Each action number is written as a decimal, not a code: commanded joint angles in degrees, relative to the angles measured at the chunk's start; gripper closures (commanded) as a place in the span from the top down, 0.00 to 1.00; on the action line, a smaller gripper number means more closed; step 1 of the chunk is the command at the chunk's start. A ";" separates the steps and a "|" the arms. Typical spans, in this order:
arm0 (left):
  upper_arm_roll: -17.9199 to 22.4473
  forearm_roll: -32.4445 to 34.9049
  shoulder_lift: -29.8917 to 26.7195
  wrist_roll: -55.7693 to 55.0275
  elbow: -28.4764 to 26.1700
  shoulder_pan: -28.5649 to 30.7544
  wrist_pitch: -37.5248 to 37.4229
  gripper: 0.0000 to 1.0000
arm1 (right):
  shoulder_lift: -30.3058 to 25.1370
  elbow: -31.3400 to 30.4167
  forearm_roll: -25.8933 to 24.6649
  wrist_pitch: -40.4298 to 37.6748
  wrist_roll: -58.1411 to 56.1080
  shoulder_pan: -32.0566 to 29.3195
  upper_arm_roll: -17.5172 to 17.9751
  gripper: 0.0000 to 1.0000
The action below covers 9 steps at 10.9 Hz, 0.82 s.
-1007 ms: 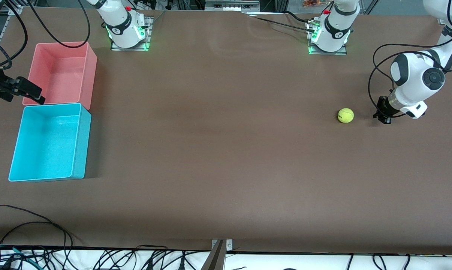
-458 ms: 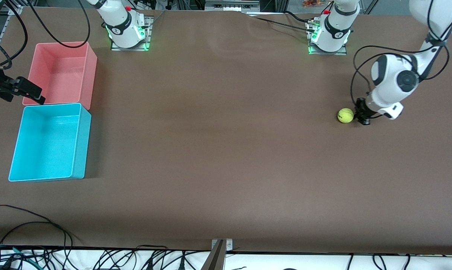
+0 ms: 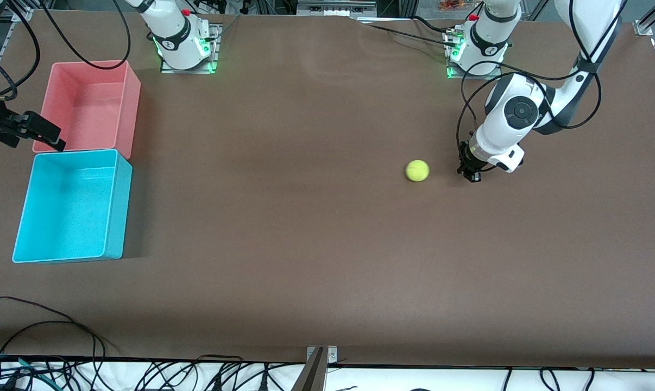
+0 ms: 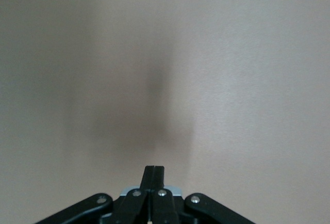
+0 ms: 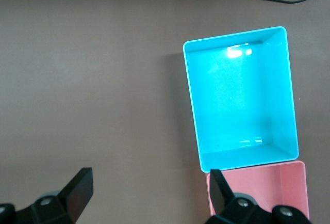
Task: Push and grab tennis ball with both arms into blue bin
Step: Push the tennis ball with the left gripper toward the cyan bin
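Observation:
The tennis ball (image 3: 417, 170) lies on the brown table toward the left arm's end, in the front view only. My left gripper (image 3: 470, 174) is low over the table beside the ball, a short gap away on the side toward the left arm's end. Its fingers (image 4: 154, 171) are shut and empty, and the left wrist view holds only bare table. My right gripper (image 3: 39, 130) hangs by the edge of the pink bin, open and empty (image 5: 149, 189). The blue bin (image 3: 119, 206) stands empty at the right arm's end and shows in the right wrist view (image 5: 192, 97).
A pink bin (image 3: 133, 103) stands empty against the blue bin, farther from the front camera, and shows in the right wrist view (image 5: 258, 185). Brown tabletop stretches between the ball and the bins. Cables (image 3: 45, 320) lie along the table's near edge.
My left gripper swept toward the right arm's end and struck the ball. The ball rolled that way and now lies ahead of the gripper. The right arm has not moved.

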 commanded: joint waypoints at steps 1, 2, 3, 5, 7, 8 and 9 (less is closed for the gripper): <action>-0.70 -0.26 -0.73 0.58 0.96 1.21 -2.17 0.00 | 0.13 0.77 0.21 -0.17 0.04 -0.14 0.08 1.00; -0.70 0.09 -0.99 1.98 1.04 1.56 -2.52 0.00 | 0.13 0.68 0.30 -0.17 0.04 0.03 0.16 1.00; -0.18 0.10 -1.43 4.69 1.74 1.74 -3.83 0.00 | 0.21 0.68 0.30 -0.25 0.56 0.29 0.42 1.00; -0.09 0.19 -2.22 16.59 4.10 6.63 -7.86 0.00 | 0.57 0.68 0.21 -0.25 0.83 0.82 0.95 1.00; -0.18 0.19 -2.31 26.38 9.45 9.12 -14.44 0.00 | 0.74 0.68 0.30 -0.43 0.74 1.00 1.04 1.00; 0.09 0.19 -2.22 32.25 12.96 9.21 -19.44 0.00 | 0.74 0.68 0.30 -0.69 0.30 1.00 1.04 1.00; 1.05 0.19 -1.96 38.40 15.43 10.52 -21.05 0.00 | 0.74 0.68 0.13 -0.69 0.65 1.87 1.22 1.00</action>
